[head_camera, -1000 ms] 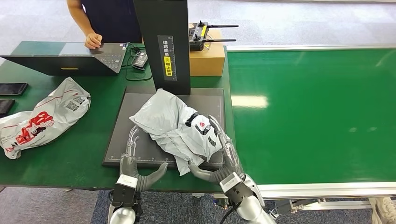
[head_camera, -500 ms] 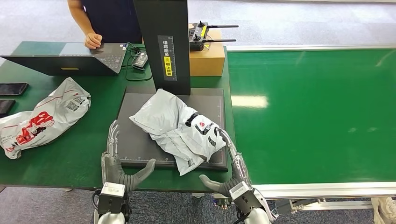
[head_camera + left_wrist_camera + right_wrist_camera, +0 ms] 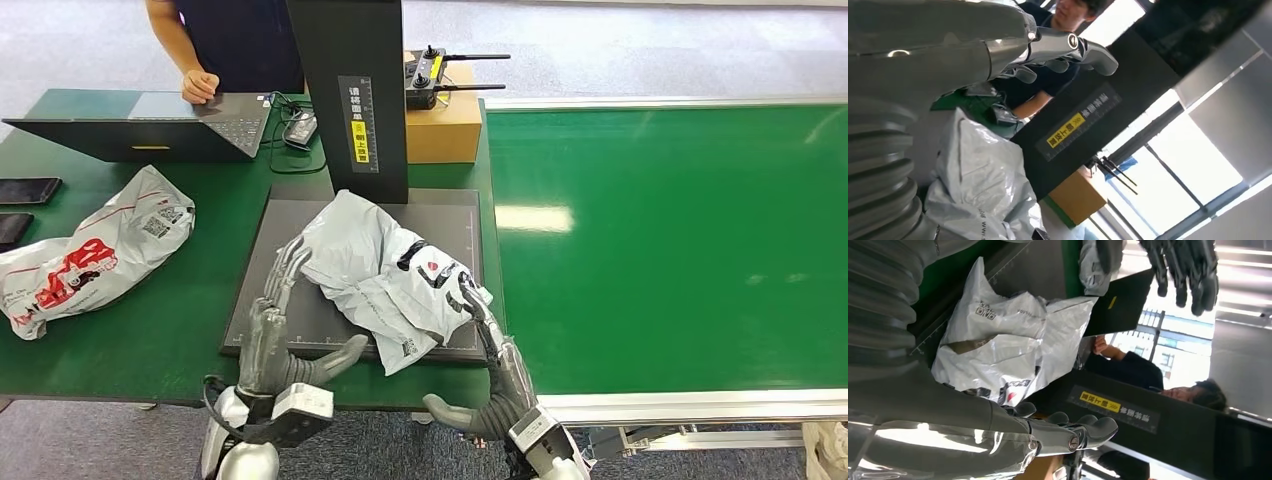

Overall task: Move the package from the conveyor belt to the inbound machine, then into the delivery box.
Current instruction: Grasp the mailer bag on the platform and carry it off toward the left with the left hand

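The crumpled grey plastic mailer package (image 3: 385, 275) lies on the dark inbound machine platform (image 3: 300, 320), flanked by the left hand (image 3: 285, 335) and right hand (image 3: 490, 350), fingers spread wide, nothing held. If the hands are closed unevenly, the slack film could be squeezed out and the package dropped.

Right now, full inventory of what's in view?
grey package: 1, on the dark scanner plate
scanner column: 1, black, behind the package
white and red bag: 1, left on the green table
laptop: 1, dark, far left
cardboard box: 1, brown, controller on top
conveyor belt: 1, green, right
person: 1, at the laptop
left hand: open, left of the package
right hand: open, right of the package
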